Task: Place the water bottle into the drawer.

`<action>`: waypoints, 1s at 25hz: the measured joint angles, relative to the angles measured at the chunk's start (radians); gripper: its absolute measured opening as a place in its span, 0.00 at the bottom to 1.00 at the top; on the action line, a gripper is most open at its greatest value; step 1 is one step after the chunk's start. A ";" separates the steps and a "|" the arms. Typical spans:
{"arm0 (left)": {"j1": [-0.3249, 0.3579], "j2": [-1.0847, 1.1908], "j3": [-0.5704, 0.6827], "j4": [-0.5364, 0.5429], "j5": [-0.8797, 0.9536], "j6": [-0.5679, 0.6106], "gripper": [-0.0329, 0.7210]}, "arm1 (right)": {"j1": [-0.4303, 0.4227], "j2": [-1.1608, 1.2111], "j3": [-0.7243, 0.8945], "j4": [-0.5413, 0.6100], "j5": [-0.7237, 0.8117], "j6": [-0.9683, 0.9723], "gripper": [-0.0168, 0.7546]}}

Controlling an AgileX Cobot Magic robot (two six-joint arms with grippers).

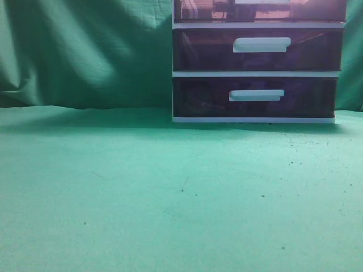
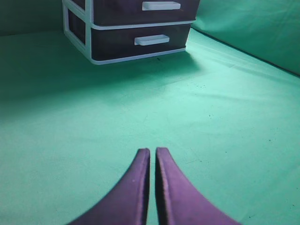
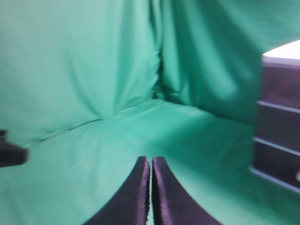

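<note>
The water bottle does not show in any view. The drawer (image 1: 317,10) is the top one of the white-framed unit; only its lower part shows at the top edge of the exterior view, and it looks closed. My left gripper (image 2: 153,151) is shut and empty, low over the green cloth, well in front of the unit. My right gripper (image 3: 151,159) is shut and empty over the cloth, with the unit's side (image 3: 280,84) at its right. Neither gripper shows in the exterior view.
The middle drawer (image 1: 198,51) and lowest drawer (image 1: 198,97) are closed, and both also show in the left wrist view (image 2: 117,9). Green cloth (image 1: 142,192) covers the table and backdrop. A blurred dark object (image 3: 10,154) sits at the left edge of the right wrist view.
</note>
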 joint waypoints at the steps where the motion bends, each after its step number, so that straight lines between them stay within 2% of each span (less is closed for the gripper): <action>1: 0.000 0.000 0.000 0.000 0.000 0.000 0.04 | 0.000 0.000 0.010 -0.007 -0.043 0.000 0.02; 11: 0.000 0.000 0.000 0.000 0.000 0.000 0.04 | 0.000 0.000 0.312 -0.033 -0.407 0.000 0.02; 16: 0.000 0.000 0.000 0.000 0.000 0.000 0.04 | 0.000 0.000 0.414 -0.022 -0.579 -0.031 0.02; 21: 0.000 0.000 0.000 0.000 0.000 0.000 0.04 | -0.002 -0.029 0.423 -0.016 -0.603 -0.161 0.02; 23: 0.000 0.000 0.000 0.000 0.000 0.000 0.04 | -0.038 -0.078 0.430 -0.016 -0.593 -0.176 0.02; 25: 0.000 0.000 0.000 0.000 0.000 0.000 0.04 | -0.109 -0.147 0.441 -0.016 -0.548 -0.178 0.02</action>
